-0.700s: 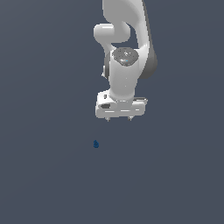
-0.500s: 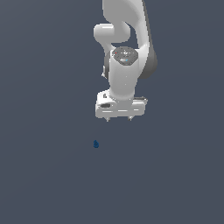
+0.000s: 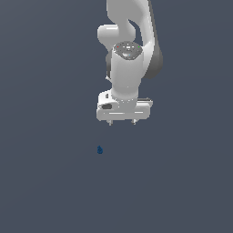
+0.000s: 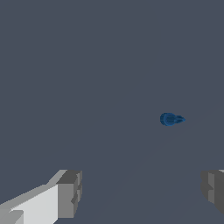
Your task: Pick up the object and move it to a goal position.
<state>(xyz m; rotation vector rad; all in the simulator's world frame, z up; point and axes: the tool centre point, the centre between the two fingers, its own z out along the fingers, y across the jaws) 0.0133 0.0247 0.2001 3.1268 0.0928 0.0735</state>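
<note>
A slight shift is seen since a moment ago — the tool (image 3: 123,123) is held above the object (image 3: 100,150), fingers spread apart, nothing gripped — approach not begun

From my wrist camera I see the claw (image 4: 140,192) with its two fingers spread wide apart and nothing between them. One finger (image 4: 65,194) shows as a grey blocky pad with a white body behind it; only the grey edge of the other pad comes into the picture. The object (image 4: 171,119) is a small dark blue blob, rounded at one end and tapering to a blunt point at the other. It lies on the plain grey-blue tabletop (image 4: 87,65), well clear of both fingers and touching neither. It sits nearer the finger that is only partly in view, and not centred in the gap between the pads.
</note>
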